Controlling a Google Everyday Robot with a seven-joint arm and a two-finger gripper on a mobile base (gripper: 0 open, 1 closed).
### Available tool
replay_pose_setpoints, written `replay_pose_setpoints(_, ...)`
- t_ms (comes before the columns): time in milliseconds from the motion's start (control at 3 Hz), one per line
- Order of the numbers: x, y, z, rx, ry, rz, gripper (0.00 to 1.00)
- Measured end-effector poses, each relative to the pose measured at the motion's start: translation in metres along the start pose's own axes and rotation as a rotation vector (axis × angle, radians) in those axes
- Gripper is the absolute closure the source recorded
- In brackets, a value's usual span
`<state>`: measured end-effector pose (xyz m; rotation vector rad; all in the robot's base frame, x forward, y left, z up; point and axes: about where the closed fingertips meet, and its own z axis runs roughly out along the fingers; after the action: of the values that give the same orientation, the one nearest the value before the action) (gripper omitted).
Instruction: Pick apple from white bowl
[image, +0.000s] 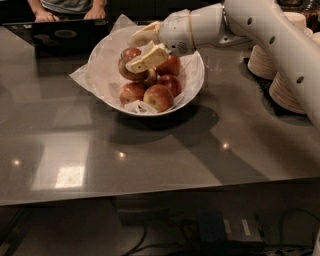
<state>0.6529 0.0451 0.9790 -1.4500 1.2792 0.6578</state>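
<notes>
The white bowl (196, 85), lined with crinkled white paper, stands on the dark table at the back centre. It holds several red apples. My gripper (130, 55) reaches in from the right, over the bowl's left half. It is shut on the apple (127, 74), a dull red one with yellowish streaks. One cream finger (147, 57) lies across the apple's front, the other (144, 36) behind its top. The apple sits at the top of the pile, and I cannot tell whether it still touches the apples below it.
Stacks of white plates (287, 90) stand on a dark mat at the right, close under my arm. A black laptop (65, 32) and a person's hands (45, 15) are at the back left. The table's front edge (150, 192) runs across the lower view.
</notes>
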Motion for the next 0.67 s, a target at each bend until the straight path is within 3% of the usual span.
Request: replay_pose_setpoints(667,0.0,0.0,0.0001,0.0,0.0,0.0,0.57)
